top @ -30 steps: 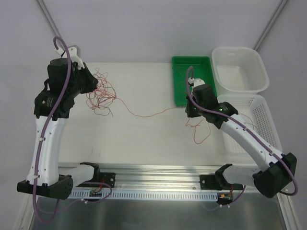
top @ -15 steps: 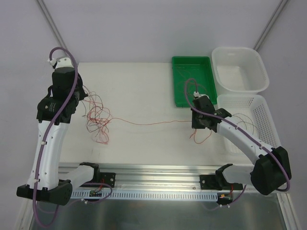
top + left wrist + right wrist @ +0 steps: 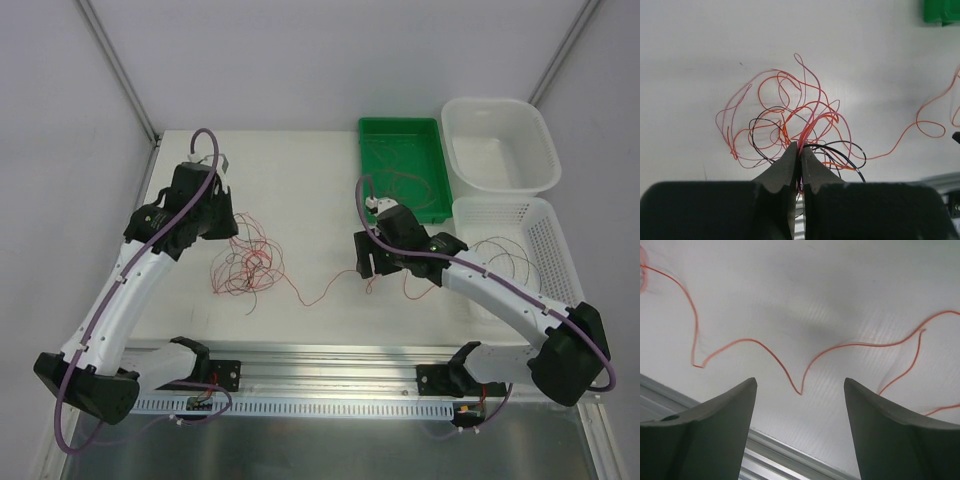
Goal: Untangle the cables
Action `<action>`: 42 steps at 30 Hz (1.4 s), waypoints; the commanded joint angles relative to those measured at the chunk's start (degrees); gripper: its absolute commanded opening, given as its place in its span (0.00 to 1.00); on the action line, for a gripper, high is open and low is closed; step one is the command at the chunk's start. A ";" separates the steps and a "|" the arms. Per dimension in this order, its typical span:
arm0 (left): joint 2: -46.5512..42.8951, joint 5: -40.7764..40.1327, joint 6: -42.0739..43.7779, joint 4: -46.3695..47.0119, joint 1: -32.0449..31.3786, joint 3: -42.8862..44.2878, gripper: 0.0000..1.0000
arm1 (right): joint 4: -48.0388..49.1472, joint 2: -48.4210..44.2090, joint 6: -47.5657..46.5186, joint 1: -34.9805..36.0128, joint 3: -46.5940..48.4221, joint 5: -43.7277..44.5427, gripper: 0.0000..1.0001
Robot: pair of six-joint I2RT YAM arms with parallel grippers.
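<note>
1. Since half a second ago both arms have swung inward. The orange strand (image 3: 322, 293), then stretched taut between them, now lies slack and wavy on the table (image 3: 300, 180).
2. The right gripper (image 3: 800, 382) has let go: its jaws stand wide apart with nothing between them.
3. Only the left wrist view shows the left gripper (image 3: 800, 147) pinched tight on pink and orange cables (image 3: 790, 115), with black loops among them.
4. The tangle fans out just ahead of the left fingertips. The loose strand lies beneath and ahead of the right jaws, apart from them.
</note>
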 commanded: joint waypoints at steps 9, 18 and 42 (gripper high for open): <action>1.18 9.83 -5.69 9.19 -2.44 -10.59 0.02 | 5.84 -0.62 -1.41 2.56 4.06 -7.61 0.81; 1.71 5.18 -5.07 10.26 -2.36 -13.06 0.00 | 11.81 7.98 -0.36 7.74 5.98 -9.63 0.79; -6.11 4.64 -4.37 9.55 -2.36 -16.76 0.00 | 26.76 37.61 -3.43 14.42 15.83 -12.27 0.54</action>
